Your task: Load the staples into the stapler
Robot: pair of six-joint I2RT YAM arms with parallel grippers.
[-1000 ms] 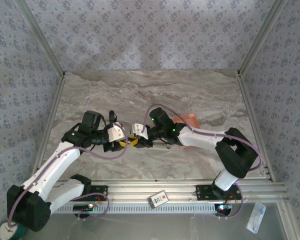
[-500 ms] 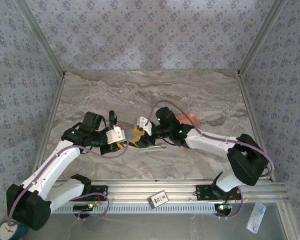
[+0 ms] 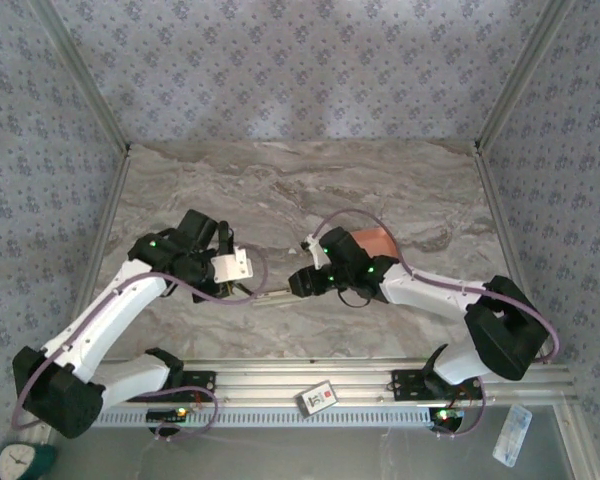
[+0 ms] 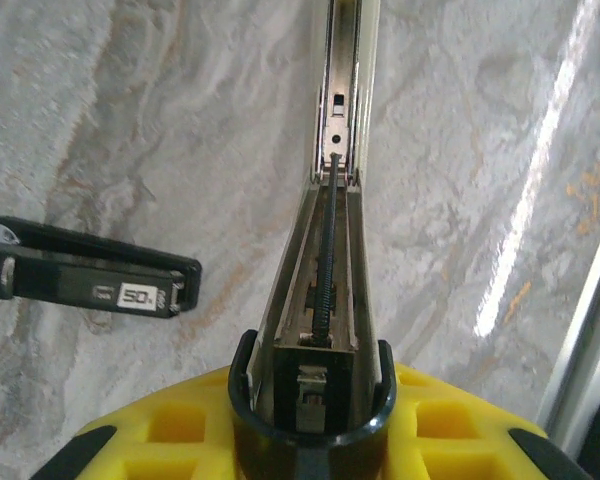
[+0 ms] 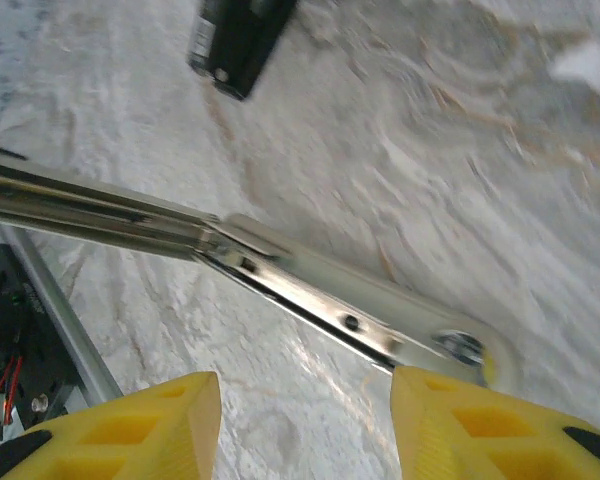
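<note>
left gripper [image 4: 310, 440] clamped on stapler [image 4: 280, 330] rear; channel [image 4: 328, 250] open, bare, running straight ahead | second, black stapler [image 4: 90, 280] ahead-left on table [image 4: 130, 120] | right gripper [image 5: 305, 420] part open, over stapler's swung-out arm [image 5: 320, 305] | tip: hold rear steady, feed staples straight down channel

We found the far half of the marble table [image 3: 300, 185] bare and open to either arm. Near the front, the stapler [image 3: 270, 293] was held opened out above the table, stretched across the middle. A second, black stapler marked 50 [image 4: 90, 285] sat just left of its channel. An orange object [image 3: 372, 240] crowded in behind the right arm [image 3: 430, 290].
</note>
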